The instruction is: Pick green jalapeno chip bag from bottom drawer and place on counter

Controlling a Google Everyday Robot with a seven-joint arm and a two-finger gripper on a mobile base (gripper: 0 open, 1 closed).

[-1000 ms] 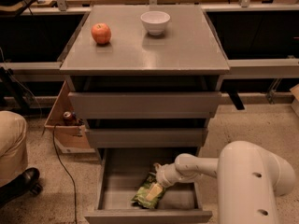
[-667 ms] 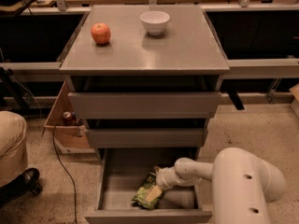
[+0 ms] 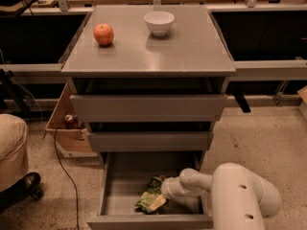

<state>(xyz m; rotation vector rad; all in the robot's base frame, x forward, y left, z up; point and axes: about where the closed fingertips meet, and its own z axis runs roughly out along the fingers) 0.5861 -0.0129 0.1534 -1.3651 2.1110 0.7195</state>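
In the pulled-out bottom drawer (image 3: 120, 198), a wide, shallow grey metal tray with a flat plain front, lies the small crinkly green jalapeno chip bag (image 3: 151, 200). It sits on the grey floor near the front, about midway across. The tool (image 3: 166, 189), at the end of a smooth, rounded white arm (image 3: 240, 195), is down inside the drawer, right against the bag's upper right edge. It is fully open, and it does not have hold of the bag.

The bag looks like thin glossy film, rumpled and puffed, green with paler yellowish patches. I judge it very light, soft and slippery, with brittle contents that a hard squeeze would crush. The best hold is probably a pinch on a flattened end seam or gathered fold near that upper edge, not across the puffed belly. It would likely dangle and sway on the way past the grey upper drawer fronts (image 3: 148, 107).

The flat, square, matte grey surface (image 3: 192, 47) atop the cabinet carries a round red-orange apple (image 3: 103, 34) and a small white bowl (image 3: 159, 22), both toward the back.
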